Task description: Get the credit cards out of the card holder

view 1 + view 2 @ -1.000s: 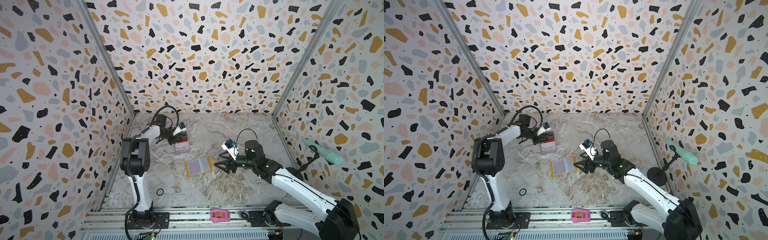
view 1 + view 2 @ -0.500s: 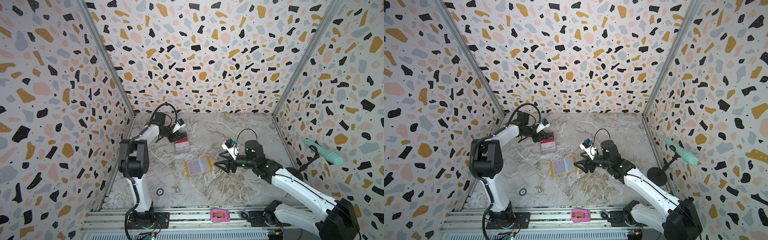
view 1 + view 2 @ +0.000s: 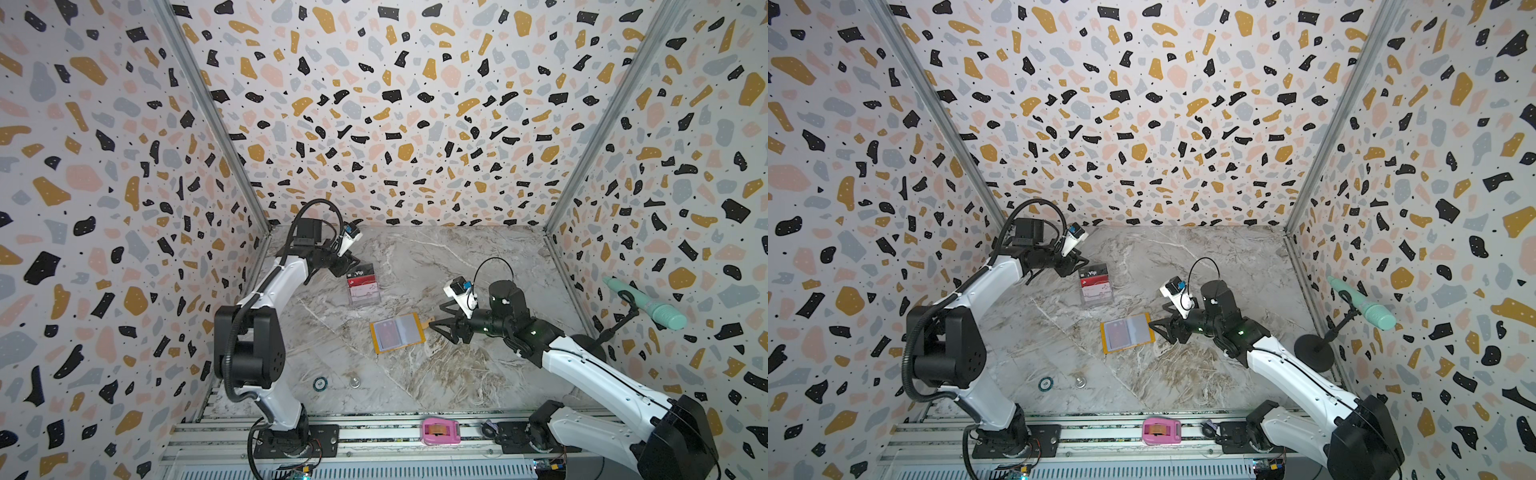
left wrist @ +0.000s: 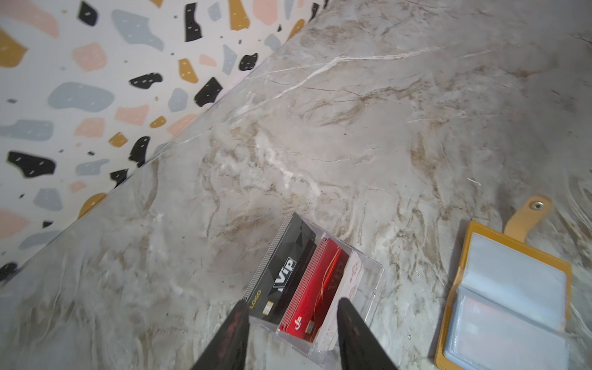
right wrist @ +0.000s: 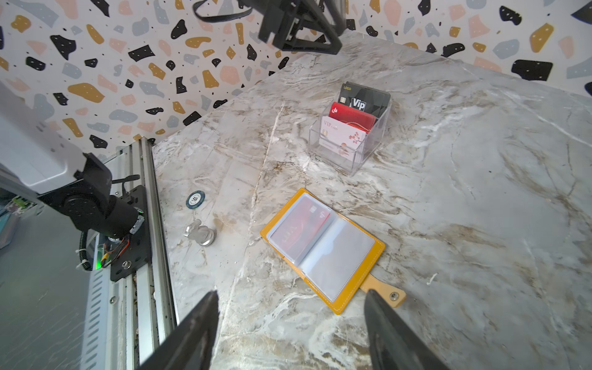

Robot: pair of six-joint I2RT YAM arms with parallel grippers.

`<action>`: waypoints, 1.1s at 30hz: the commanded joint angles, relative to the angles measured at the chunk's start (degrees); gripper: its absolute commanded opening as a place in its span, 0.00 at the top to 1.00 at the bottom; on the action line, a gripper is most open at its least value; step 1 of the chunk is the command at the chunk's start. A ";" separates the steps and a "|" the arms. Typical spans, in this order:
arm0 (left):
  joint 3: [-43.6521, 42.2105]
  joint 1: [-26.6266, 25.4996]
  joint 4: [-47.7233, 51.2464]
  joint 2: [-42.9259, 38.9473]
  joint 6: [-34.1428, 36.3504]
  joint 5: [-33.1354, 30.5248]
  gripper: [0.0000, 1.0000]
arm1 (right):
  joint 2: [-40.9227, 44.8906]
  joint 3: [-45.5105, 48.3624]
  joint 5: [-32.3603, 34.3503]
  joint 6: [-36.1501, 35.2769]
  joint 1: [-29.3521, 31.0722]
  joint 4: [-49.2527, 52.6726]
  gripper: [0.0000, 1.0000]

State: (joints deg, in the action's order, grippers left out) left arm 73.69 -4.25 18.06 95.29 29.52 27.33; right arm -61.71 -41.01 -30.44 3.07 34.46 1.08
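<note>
The mustard-yellow card holder [image 3: 397, 332] [image 3: 1127, 332] [image 5: 320, 246] [image 4: 506, 304] lies open and flat mid-table, its snap tab pointing at my right gripper. A dark red credit card [image 5: 299, 229] shows through one clear sleeve; the facing sleeve looks empty. A red card [image 5: 352, 117] and a white floral card [image 5: 342, 136] stand in a clear acrylic stand [image 3: 363, 286] [image 4: 368, 288], behind them a black "Vip" card [image 4: 285, 272]. My left gripper [image 3: 347, 264] [image 4: 293, 302] is open, above and to the left of the stand, holding nothing. My right gripper [image 3: 438, 320] [image 5: 290, 293] is open beside the tab, holding nothing.
A poker chip [image 3: 320, 383] and a small metal piece [image 3: 354, 382] lie near the front left. A pink tape dispenser [image 3: 440, 431] sits on the front rail. A teal microphone [image 3: 648, 305] on a stand is at the right wall. Patterned walls close three sides.
My left gripper has opened and risen higher above the acrylic stand. The right arm and the card holder have not moved.
</note>
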 commanded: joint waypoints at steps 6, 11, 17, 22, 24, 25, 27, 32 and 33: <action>-16.17 -0.67 -16.57 -14.25 -27.92 -14.75 0.54 | -0.87 1.12 7.31 2.33 -0.07 -2.69 0.28; -21.90 -1.61 -14.63 -20.49 -36.04 -15.48 0.53 | -2.80 0.42 9.99 3.38 0.07 -3.26 0.28; -27.34 -3.56 -10.80 -26.04 -40.35 -13.97 0.55 | -6.51 -1.16 11.38 4.57 0.90 -3.61 0.28; -30.34 -8.80 -9.30 -28.48 -43.41 -15.83 0.60 | -9.59 -3.15 13.33 5.23 2.14 -3.03 0.28; -30.99 -10.81 -8.00 -28.58 -45.33 -17.87 0.68 | -10.91 -4.08 14.16 5.59 2.65 -2.55 0.28; -31.27 -11.87 -6.74 -28.64 -46.73 -19.83 0.71 | -11.61 -4.69 14.40 5.62 2.92 -2.18 0.28; -32.52 -13.82 -6.11 -29.06 -48.26 -20.71 0.74 | -12.64 -5.45 15.02 5.62 3.70 -1.63 0.28; -38.47 -18.16 -10.43 -31.38 -54.33 -21.04 0.78 | -15.06 -6.78 15.82 5.72 5.21 -1.26 0.28; -39.40 -19.04 -10.74 -31.31 -55.03 -21.17 0.80 | -15.73 -7.22 15.97 5.81 5.55 -1.19 0.28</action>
State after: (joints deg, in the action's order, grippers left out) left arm 36.23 -21.65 9.82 64.82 -21.02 7.42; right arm -76.86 -45.69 -15.68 8.14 39.27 -1.19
